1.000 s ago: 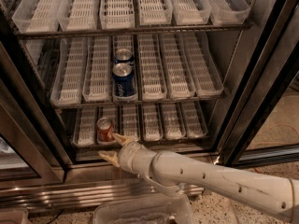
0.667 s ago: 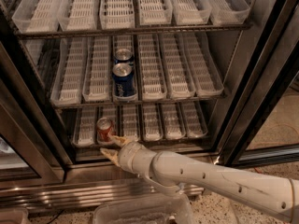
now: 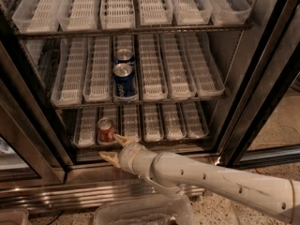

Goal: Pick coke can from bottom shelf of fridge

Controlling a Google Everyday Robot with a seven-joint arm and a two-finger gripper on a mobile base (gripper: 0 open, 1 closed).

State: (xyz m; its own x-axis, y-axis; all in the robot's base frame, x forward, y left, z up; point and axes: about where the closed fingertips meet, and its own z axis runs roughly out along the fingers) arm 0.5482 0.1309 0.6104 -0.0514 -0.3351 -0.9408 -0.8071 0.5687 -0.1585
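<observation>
The coke can [image 3: 106, 130] is small and red-brown with a silver top. It stands upright in the second lane tray from the left on the bottom shelf [image 3: 154, 125] of the fridge [image 3: 42, 172]. My gripper [image 3: 114, 147] reaches in from the lower right on a white arm. It is open, with its two tan fingertips [image 3: 120, 138] spread, just in front of and below the can. It seems to touch the can.
Two blue cans [image 3: 124, 81] stand in a lane on the middle shelf, above the coke can. Dark door frames flank the opening at left [image 3: 28, 121] and right [image 3: 262, 88]. A clear plastic bin [image 3: 140, 212] sits on the floor below my arm.
My gripper has stayed in place. The can and the shelves have not moved.
</observation>
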